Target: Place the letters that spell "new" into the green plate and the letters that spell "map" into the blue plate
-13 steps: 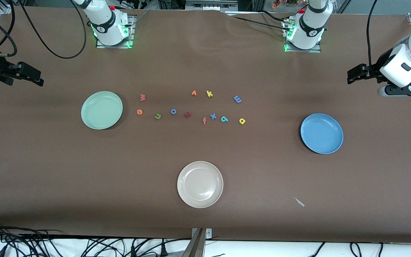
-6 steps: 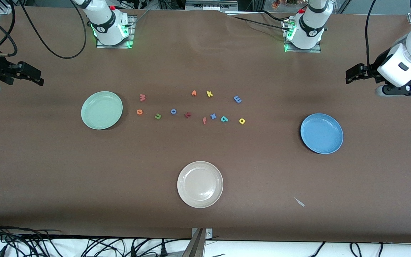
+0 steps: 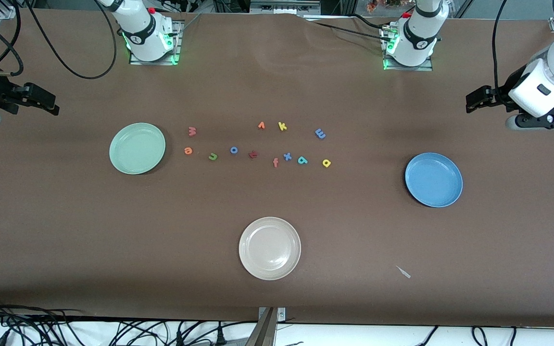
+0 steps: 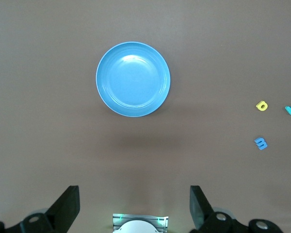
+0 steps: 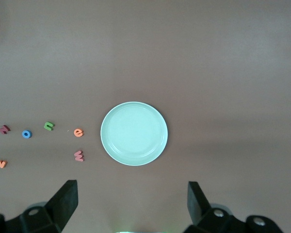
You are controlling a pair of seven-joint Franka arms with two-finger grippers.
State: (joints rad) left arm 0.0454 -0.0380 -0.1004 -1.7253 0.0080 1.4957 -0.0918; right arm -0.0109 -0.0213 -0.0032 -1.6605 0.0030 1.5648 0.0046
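The green plate (image 3: 137, 148) lies toward the right arm's end, with the salmon "w" (image 3: 192, 130), orange "e" (image 3: 188, 151) and green "n" (image 3: 213, 156) beside it on the table. The blue plate (image 3: 434, 179) lies toward the left arm's end. The blue "m" (image 3: 320, 133), teal "p" (image 3: 302, 160) and yellow "a" (image 3: 326, 163) lie mid-table. My left gripper (image 3: 474, 101) hangs open and empty over bare table at its end, with the blue plate (image 4: 133, 78) in its wrist view. My right gripper (image 3: 46, 102) waits open over its end, with the green plate (image 5: 134, 133) in its view.
Other letters lie in the same cluster: blue "o" (image 3: 233, 150), dark red "t" (image 3: 253, 154), orange "v" (image 3: 261, 125), yellow "k" (image 3: 282, 126), orange "f" (image 3: 275, 162), blue "x" (image 3: 287, 155). A beige plate (image 3: 270, 248) sits nearer the front camera. A small pale scrap (image 3: 403, 272) lies near it.
The left arm has not moved. The right arm, plates and letters have not moved.
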